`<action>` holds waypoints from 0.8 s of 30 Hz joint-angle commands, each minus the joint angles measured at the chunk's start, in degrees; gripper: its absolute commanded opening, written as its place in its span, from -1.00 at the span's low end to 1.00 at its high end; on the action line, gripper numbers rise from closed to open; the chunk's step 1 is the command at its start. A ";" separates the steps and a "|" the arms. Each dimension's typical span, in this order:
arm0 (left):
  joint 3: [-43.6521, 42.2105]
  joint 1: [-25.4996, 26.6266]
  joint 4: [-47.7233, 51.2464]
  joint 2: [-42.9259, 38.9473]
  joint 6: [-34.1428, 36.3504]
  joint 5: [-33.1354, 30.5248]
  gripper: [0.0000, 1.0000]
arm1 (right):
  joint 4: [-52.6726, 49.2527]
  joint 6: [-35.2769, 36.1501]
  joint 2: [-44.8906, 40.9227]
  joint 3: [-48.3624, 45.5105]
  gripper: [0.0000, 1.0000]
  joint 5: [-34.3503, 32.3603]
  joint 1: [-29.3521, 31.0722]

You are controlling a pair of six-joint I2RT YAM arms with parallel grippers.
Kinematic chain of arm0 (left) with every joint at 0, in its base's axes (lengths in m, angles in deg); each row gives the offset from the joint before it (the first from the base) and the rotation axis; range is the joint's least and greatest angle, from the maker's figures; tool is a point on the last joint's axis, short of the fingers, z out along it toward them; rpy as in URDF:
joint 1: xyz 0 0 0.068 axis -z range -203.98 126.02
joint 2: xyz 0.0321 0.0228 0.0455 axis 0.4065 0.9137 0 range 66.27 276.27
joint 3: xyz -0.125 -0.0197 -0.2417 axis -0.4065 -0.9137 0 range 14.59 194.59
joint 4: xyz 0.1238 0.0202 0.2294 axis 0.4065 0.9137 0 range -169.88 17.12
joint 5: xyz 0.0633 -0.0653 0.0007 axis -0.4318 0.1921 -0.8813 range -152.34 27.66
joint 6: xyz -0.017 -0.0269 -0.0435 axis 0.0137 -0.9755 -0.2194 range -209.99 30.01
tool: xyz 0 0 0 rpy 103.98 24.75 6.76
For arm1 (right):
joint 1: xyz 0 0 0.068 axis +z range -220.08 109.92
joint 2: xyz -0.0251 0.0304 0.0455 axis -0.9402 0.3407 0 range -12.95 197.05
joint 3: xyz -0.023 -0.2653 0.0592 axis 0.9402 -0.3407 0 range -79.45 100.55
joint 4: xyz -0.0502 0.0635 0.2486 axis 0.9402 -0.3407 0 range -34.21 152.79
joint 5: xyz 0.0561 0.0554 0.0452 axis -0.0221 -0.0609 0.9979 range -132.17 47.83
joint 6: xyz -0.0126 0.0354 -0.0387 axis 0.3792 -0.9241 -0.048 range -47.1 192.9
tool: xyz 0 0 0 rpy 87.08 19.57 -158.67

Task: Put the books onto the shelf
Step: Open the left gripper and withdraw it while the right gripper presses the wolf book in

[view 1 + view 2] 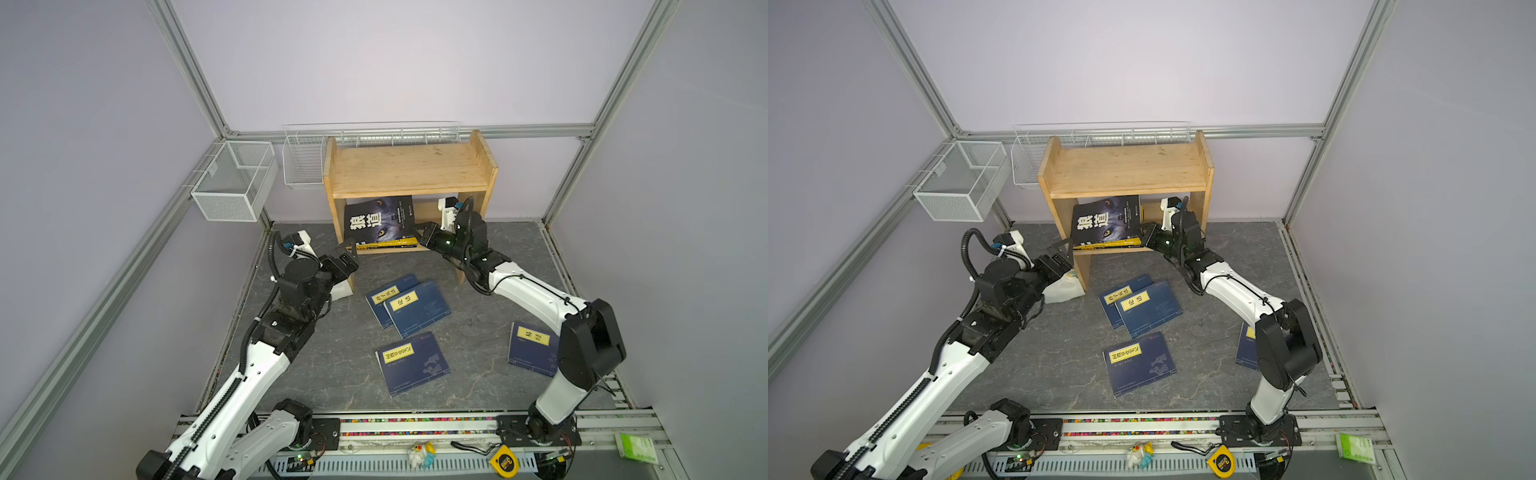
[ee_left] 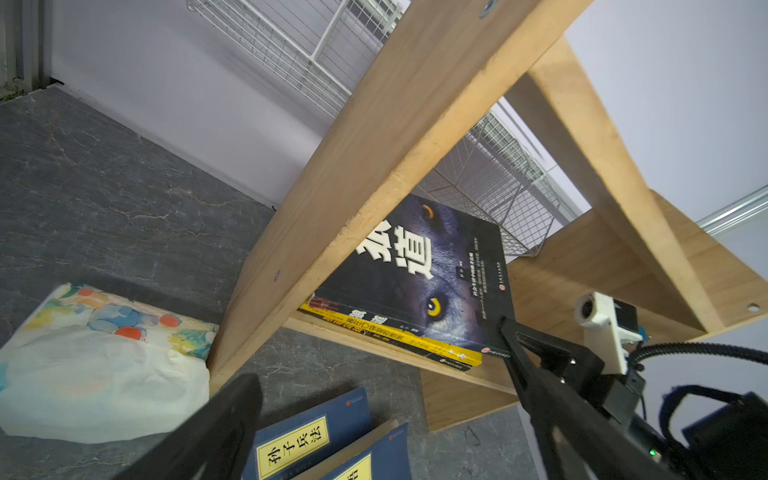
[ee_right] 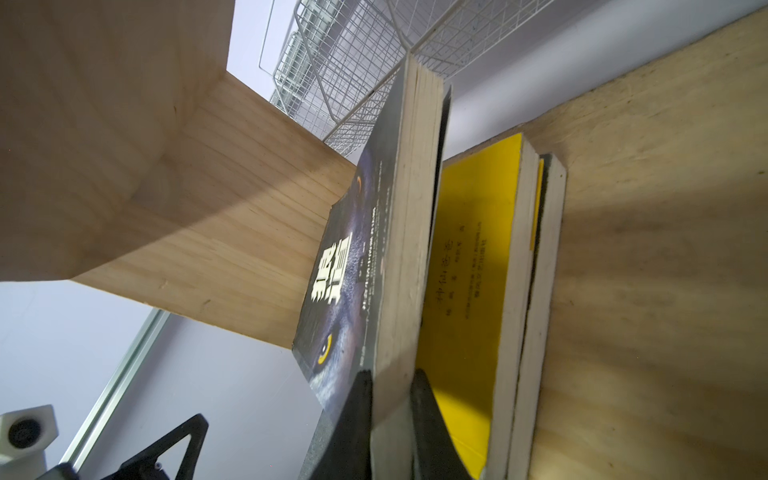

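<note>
On the grey tabletop (image 1: 478,291), four navy books (image 1: 417,307) are lying flat before the wooden shelf (image 1: 409,168), whose lower compartment is holding three more. There the black wolf book (image 1: 376,220) is tilting up off a yellow book (image 3: 469,270) and a second black book (image 3: 542,291), its long axis running left to right, just left of the right claw (image 1: 419,237), which is pinching its page edge. The left claw (image 1: 349,258) is hanging wide open and empty.

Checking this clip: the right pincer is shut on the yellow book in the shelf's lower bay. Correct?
No: the right pincer is shut on the black wolf-cover book, not the yellow book under it, in the shelf's lower bay. The right wrist view shows this.
</note>
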 commanded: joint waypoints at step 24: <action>5.93 -5.59 -4.99 18.83 1.66 4.05 1.00 | -7.21 5.30 3.89 0.74 -0.63 -7.71 3.58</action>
